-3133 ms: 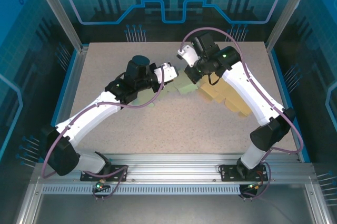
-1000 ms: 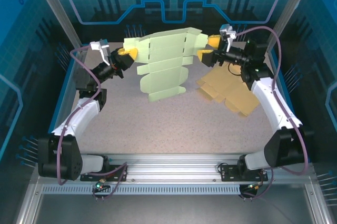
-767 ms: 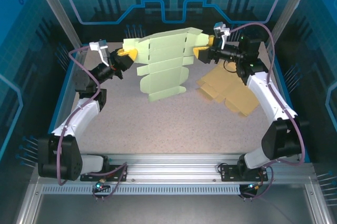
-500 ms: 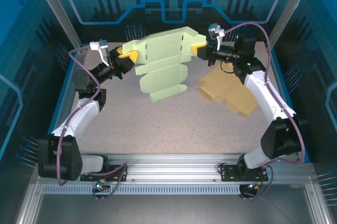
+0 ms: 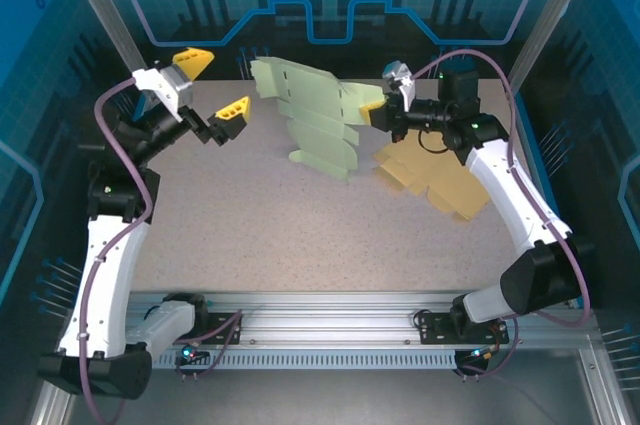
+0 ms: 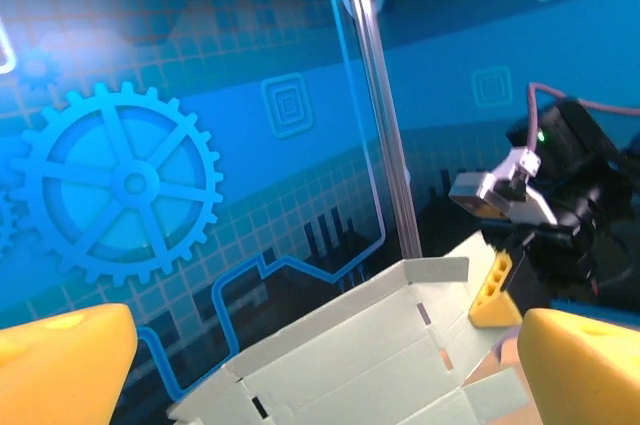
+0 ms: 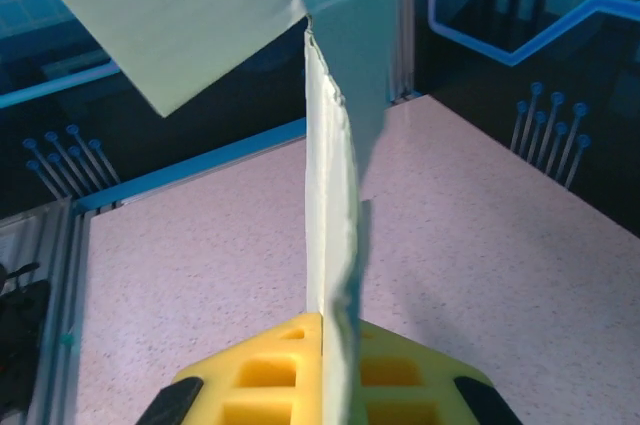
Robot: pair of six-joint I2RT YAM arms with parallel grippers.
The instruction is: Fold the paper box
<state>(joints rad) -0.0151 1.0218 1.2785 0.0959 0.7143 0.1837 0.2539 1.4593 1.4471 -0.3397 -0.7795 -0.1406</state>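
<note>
The green box blank (image 5: pixel 315 125) hangs from the right gripper (image 5: pixel 372 107)
Its jaws pinch the blank's right edge; the left gripper (image 5: pixel 213 87), jaws wide open, sits to its left, apparently not touching

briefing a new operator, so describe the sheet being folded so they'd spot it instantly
Look toward the back of the speckled table, near its middle. There a pale green die-cut sheet is held raised, pinched at its right edge by the right arm's jaws. Unlike the tan sheet lying flat beside it, it is green and raised rather than flat.
</note>
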